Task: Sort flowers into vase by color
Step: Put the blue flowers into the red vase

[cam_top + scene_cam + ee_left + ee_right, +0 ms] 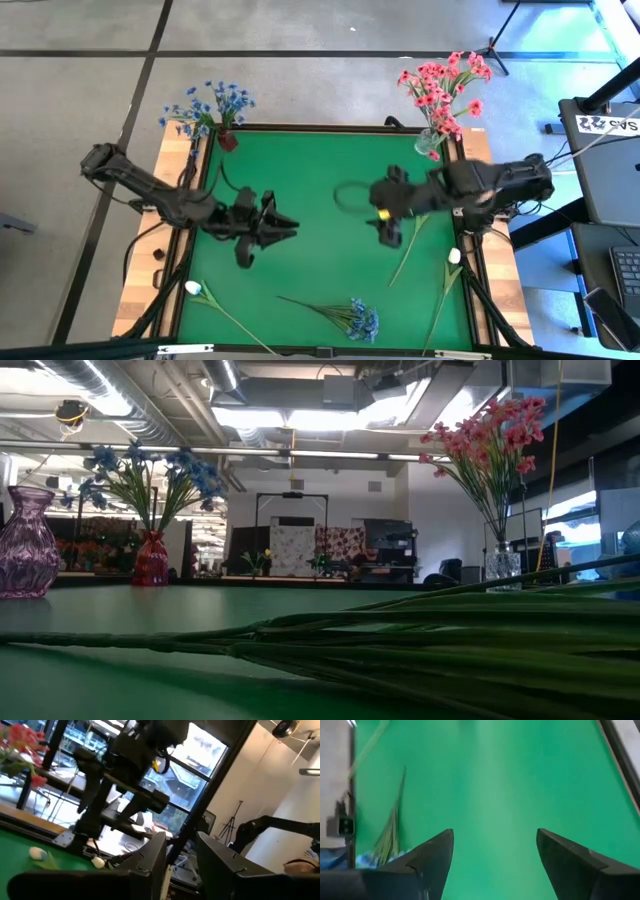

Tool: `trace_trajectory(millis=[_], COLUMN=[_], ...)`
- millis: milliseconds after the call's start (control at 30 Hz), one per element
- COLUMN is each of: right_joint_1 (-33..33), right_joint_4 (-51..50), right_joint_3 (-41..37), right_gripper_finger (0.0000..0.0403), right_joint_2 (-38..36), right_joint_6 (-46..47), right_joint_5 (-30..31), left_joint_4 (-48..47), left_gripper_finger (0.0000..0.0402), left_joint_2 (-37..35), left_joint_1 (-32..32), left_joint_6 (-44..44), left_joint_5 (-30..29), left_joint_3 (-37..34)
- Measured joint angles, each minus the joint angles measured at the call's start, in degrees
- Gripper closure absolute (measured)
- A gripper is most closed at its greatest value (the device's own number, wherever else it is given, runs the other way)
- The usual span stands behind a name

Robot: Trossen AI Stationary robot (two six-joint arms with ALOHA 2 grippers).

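Observation:
Blue blooms (pixel 210 105) stand in a red vase (pixel 228 140) at the far left corner. Pink blooms (pixel 445 88) stand in a clear vase (pixel 430 140) at the far right corner. On the green table lie a blue sprig (pixel 355 318) near the near edge, a white bud (pixel 193 288) at near left, another white bud (pixel 454 256) at right, and a third white bud (pixel 408 252). My left gripper (pixel 282 224) is open over the table's left middle. My right gripper (pixel 385 228) is open above the middle, pointing down, empty (pixel 495 845).
A purple vase (pixel 25 545) stands at the far left in the low view, beside the red vase (pixel 150 560). The blue sprig's stems (pixel 400 645) lie close before the low camera. A wooden rim (pixel 135 300) borders the green table. Bare green lies between the two grippers.

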Motion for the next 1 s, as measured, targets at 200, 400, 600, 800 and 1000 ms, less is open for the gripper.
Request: trace_trajectory(millis=[200, 400, 600, 800, 1000], right_joint_1=[14.74, 28.87, 34.83, 38.64, 37.33], right_joint_4=[-4.98, -5.21, -3.87, -1.44, -0.70], right_joint_3=[-0.01, -0.01, -0.01, -0.01, -0.01], right_gripper_finger=[0.0118, 0.0118, 0.0118, 0.0118, 0.0118], right_joint_2=[0.71, 3.71, 5.67, 8.01, 10.20], right_joint_6=[19.29, 31.89, 46.54, 53.19, 56.95], right_joint_5=[7.29, 14.11, 14.68, 16.74, 18.63], left_joint_4=[3.30, 0.90, -15.01, -38.00, -41.22], left_gripper_finger=[0.0299, 0.0299, 0.0299, 0.0298, 0.0298], left_joint_2=[4.93, 13.42, 19.72, 29.17, 37.15], left_joint_1=[-4.27, -8.98, -11.46, -14.18, -14.33], left_joint_6=[-5.34, -6.16, -10.06, -13.27, -15.84], left_joint_5=[-5.27, -5.49, -7.43, -9.23, -5.09], left_joint_3=[0.43, 8.35, 18.90, 30.27, 32.33])
